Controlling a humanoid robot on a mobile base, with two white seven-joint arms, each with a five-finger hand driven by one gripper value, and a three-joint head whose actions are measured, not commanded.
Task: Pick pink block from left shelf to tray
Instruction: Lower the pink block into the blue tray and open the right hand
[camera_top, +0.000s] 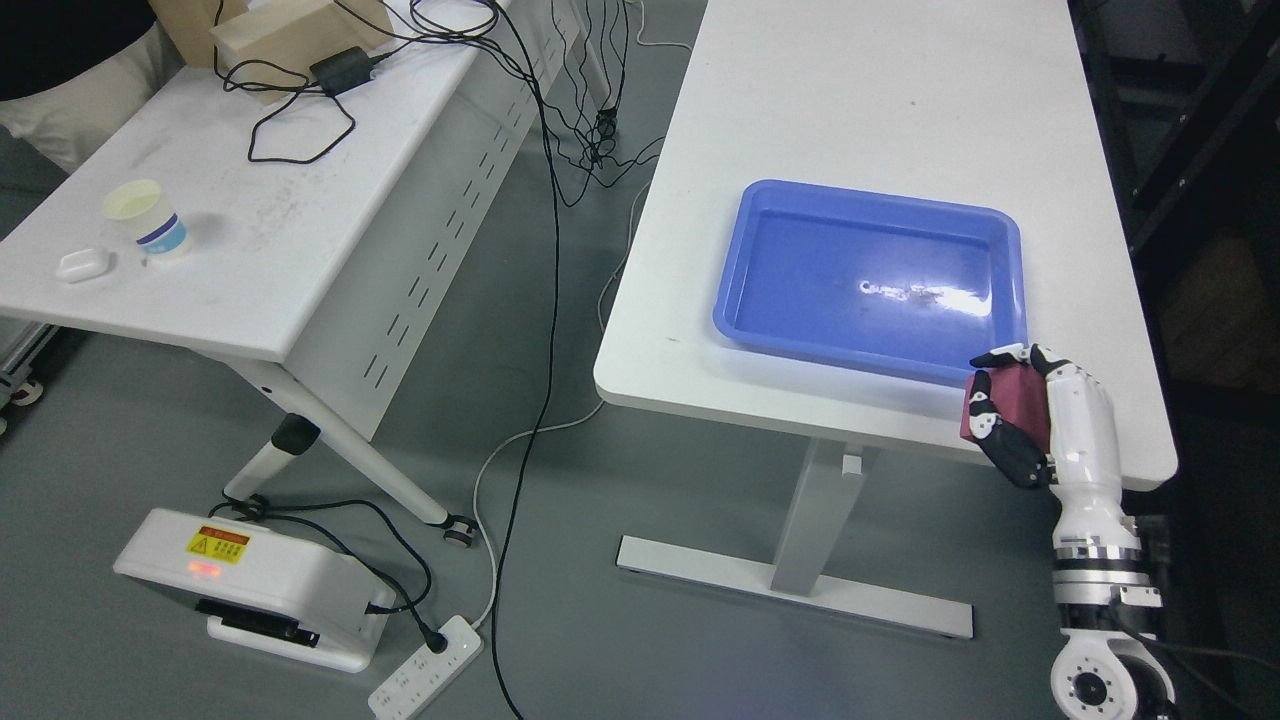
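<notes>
A white table (880, 120) carries a blue tray (868, 280) with nothing in it but glare. Just off the tray's near right corner, the right hand (1030, 415) has its fingers (1010, 445) wrapped around the pink block (1010, 400), above the table's edge.

I see two tables with a strip of floor between them. On the right table (880, 130) the tray (868, 350) sits toward the near edge. My right hand (1030, 415) comes up from the lower right, over the table's near right corner, just beside the tray's near right corner — the block (1015, 400) is held in its fingers (1005, 440), outside the tray. On the left table (250, 220) a cup (148, 218) stands near the left edge, a small case (83, 264) just to its left, an adapter (342, 70) with cables farther back. On the floor before that table lie a box-like device (260, 580) and, to its right, a power strip (425, 668).
</notes>
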